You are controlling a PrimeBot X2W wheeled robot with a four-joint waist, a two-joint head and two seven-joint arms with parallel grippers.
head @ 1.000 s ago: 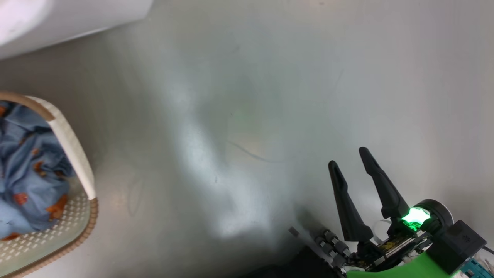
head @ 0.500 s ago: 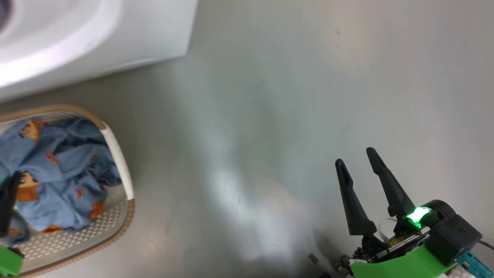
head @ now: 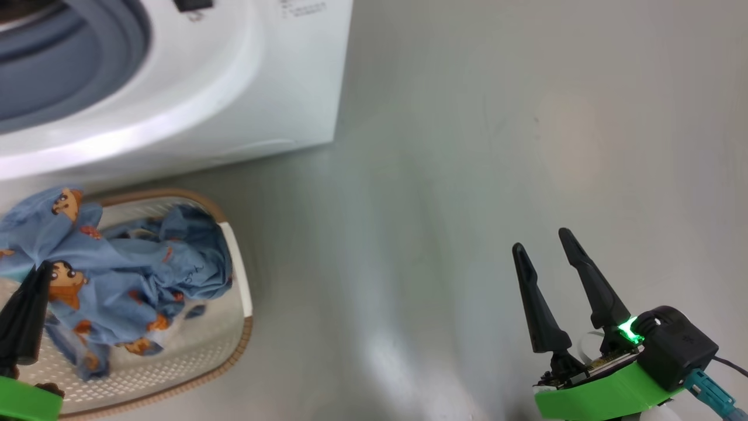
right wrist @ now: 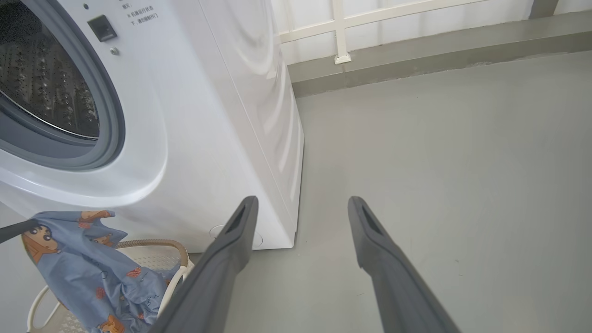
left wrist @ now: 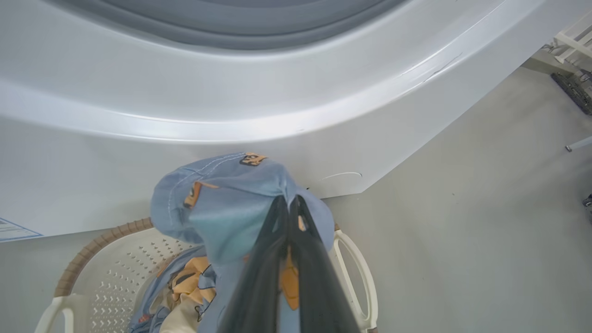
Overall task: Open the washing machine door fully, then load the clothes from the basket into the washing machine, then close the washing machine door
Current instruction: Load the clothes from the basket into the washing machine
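Clothes (head: pixel 134 275) pinched by the closed left claw (left wrist: pixel 290 201), held up over the basket (head: pixel 193 351), washer (head: pixel 263 88) just behind, right claw (head: pixel 542 241) spread wide, empty

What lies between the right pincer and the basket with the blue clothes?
In the head view, the stretch of grey floor between the right pincer and the basket is bare; nothing lies on it.

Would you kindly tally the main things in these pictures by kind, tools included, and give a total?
White boxy front-loading washing machine: 1
Cream perforated plastic basket with brown woven rim: 1
Light-blue cartoon-print cloth bundle: 1
Dark two-fingered tools: 2 (left tool shut on the bundle, right tool open)
Total: 5
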